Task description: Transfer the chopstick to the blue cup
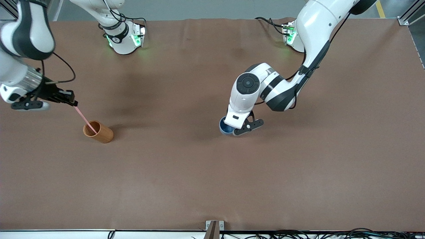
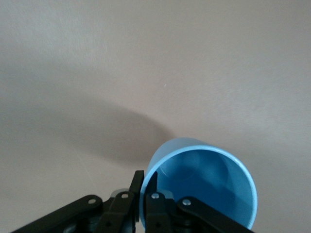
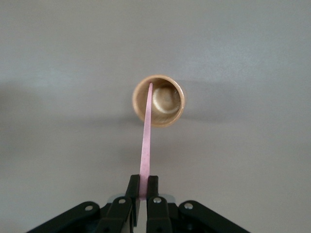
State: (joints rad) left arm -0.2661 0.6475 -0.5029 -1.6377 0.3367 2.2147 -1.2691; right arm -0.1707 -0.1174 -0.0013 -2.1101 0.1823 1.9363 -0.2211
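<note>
Pinching the chopstick (image 3: 145, 141) at its upper end, the right pincer (image 1: 73, 103) hangs over the table (image 1: 212, 186) above the wooden cup (image 1: 98, 132), where the stick's lower end rests. It looks light, stiff and slick, best gripped near the top. The left pincer (image 2: 144, 194) clamps the rim of the blue cup (image 2: 204, 187).

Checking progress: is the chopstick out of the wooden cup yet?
No. The chopstick, pinched by the right gripper, has its lower end inside the wooden cup.
</note>
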